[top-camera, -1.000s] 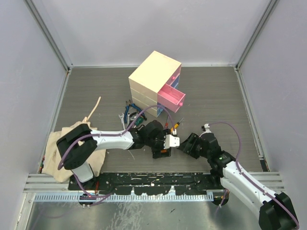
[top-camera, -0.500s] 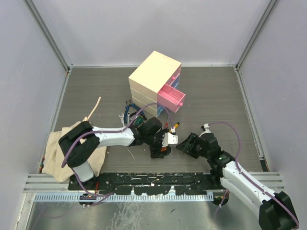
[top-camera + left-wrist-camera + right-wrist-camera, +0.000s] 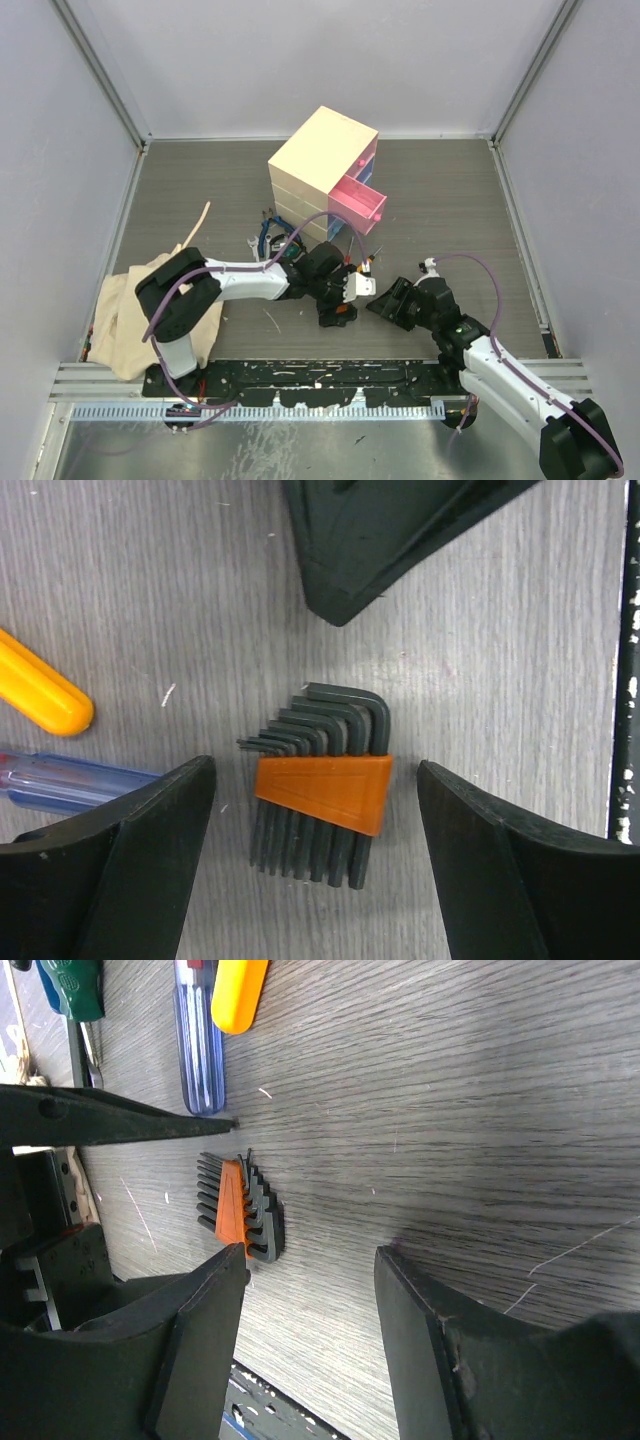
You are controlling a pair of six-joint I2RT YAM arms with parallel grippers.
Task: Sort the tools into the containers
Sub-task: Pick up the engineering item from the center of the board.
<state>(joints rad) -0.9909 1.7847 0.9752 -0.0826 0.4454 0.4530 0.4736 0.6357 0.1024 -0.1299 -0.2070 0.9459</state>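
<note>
A small black-and-orange hex key set (image 3: pixel 325 790) lies flat on the grey table, between the open jaws of my left gripper (image 3: pixel 315 880), untouched by the fingers. In the top view the left gripper (image 3: pixel 338 305) hovers over it (image 3: pixel 344 312). My right gripper (image 3: pixel 385 300) is open and empty just right of it; the set also shows in the right wrist view (image 3: pixel 240 1210) ahead of the right gripper (image 3: pixel 310 1310). Orange-handled (image 3: pixel 40 695) and blue-handled (image 3: pixel 70 785) screwdrivers lie beside it. The cream chest (image 3: pixel 320 165) has its pink drawer (image 3: pixel 357 203) pulled open.
Blue pliers (image 3: pixel 265 235) and a silver wrench (image 3: pixel 252 245) lie left of the chest. A green-handled screwdriver (image 3: pixel 75 985) lies nearby. A pale wooden stick (image 3: pixel 197 228) and a beige cloth (image 3: pixel 125 320) are at the left. The two grippers are very close together.
My left gripper has shifted slightly away from me and to the right over the hex key set, and its arm has swung a little. The right arm has barely moved.
</note>
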